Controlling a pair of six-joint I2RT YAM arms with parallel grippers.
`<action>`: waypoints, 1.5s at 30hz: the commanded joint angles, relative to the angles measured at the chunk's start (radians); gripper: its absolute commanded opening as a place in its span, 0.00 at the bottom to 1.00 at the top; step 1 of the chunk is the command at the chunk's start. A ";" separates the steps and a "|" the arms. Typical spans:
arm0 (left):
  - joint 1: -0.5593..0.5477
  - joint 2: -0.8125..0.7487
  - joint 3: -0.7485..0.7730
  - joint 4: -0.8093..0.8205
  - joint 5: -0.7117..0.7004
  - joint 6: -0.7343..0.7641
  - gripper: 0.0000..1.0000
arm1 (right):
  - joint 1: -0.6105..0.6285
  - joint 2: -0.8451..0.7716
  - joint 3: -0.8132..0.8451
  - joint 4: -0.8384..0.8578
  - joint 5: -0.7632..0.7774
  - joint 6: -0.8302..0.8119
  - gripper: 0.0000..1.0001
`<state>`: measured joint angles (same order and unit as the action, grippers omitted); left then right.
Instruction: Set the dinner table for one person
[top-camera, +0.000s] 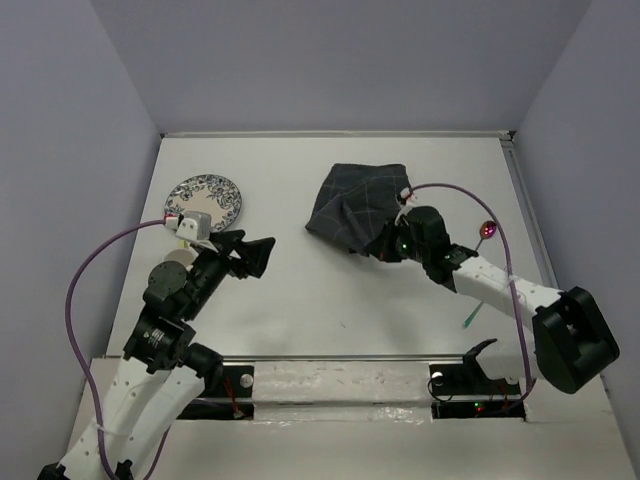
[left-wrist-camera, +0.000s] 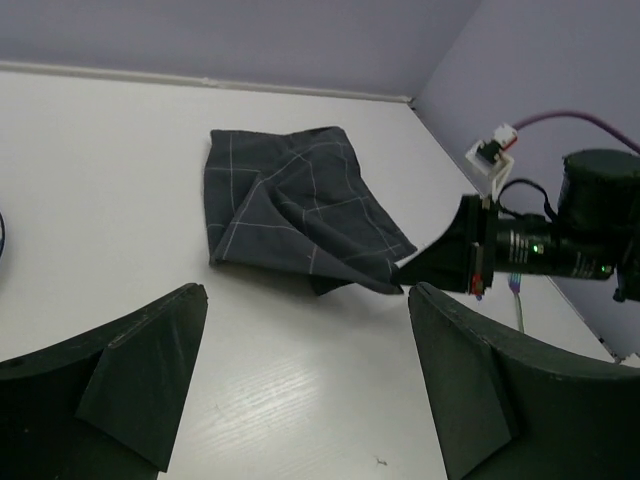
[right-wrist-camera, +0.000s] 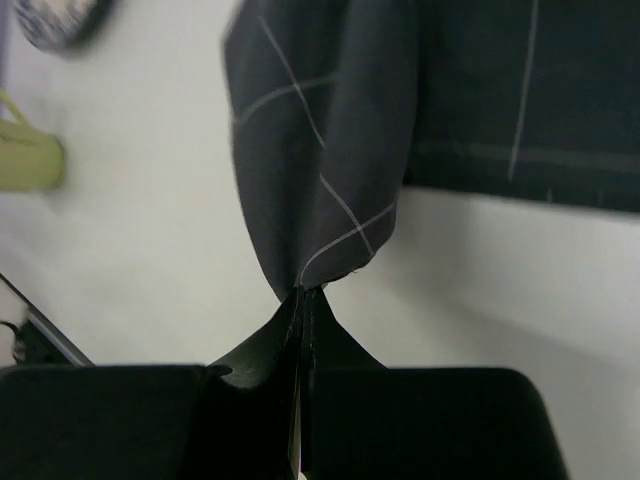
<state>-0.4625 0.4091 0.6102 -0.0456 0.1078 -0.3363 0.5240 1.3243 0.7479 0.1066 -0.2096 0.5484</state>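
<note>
Dinner table (top-camera: 300, 300) spans the whole workspace beneath both arms. Its white top bears a dark checked placemat (top-camera: 350, 205), crumpled toward the far right, and a patterned plate (top-camera: 205, 197) at the far left. Right gripper (right-wrist-camera: 303, 295) is clenched on the placemat's near corner and holds a fold raised, apparently to drag the cloth flat and central. Left gripper (top-camera: 264, 257) hangs released, grasping nothing. It is aimed at the cloth, likely to pin or take an opposite edge.

We find the left arm (top-camera: 165, 330) bent forward, with the left gripper (top-camera: 258, 252) spread wide and holding nothing. The right arm (top-camera: 500, 285) extends leftward, and the right gripper (top-camera: 380, 245) is pinched tight on a cloth (top-camera: 355, 205) corner.
</note>
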 joint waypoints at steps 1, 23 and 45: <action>0.005 0.043 -0.013 -0.013 -0.039 -0.122 0.92 | 0.036 -0.162 -0.157 -0.100 0.033 0.082 0.00; -0.148 0.809 0.006 0.420 -0.387 -0.190 0.70 | 0.056 -0.663 -0.237 -0.644 0.426 0.211 0.00; -0.048 1.649 0.637 0.420 -0.155 -0.138 0.66 | 0.056 -0.712 -0.252 -0.614 0.383 0.166 0.00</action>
<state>-0.5270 1.9942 1.1553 0.3958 -0.0837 -0.4831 0.5709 0.6186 0.5068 -0.5430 0.1795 0.7361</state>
